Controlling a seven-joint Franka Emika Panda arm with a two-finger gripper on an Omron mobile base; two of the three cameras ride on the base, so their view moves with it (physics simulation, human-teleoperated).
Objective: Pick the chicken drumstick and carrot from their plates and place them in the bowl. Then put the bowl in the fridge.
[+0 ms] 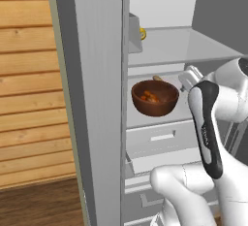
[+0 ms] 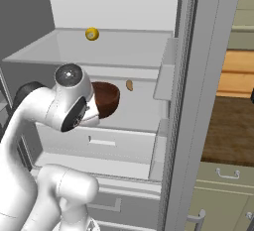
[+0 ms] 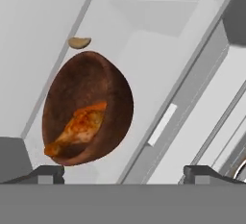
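Sitting on the fridge (image 1: 92, 99) shelf at centre frame, the bowl (image 1: 155, 98) holds the chicken drumstick (image 3: 79, 129) and carrot (image 3: 93, 108); the gripper (image 3: 124, 172), jaws apart, stands just beside it at the right, empty.

Bowl (image 2: 106, 98) half hidden behind the arm's wrist in the right base view. Carrot (image 3: 98, 106) mostly covered by the drumstick (image 3: 77, 129), just ahead of the fingertips (image 3: 45, 175), only tips visible. Small tan item (image 3: 79, 42) beyond the bowl and yellow item (image 2: 92, 34) on the shelf above: too small to identify.
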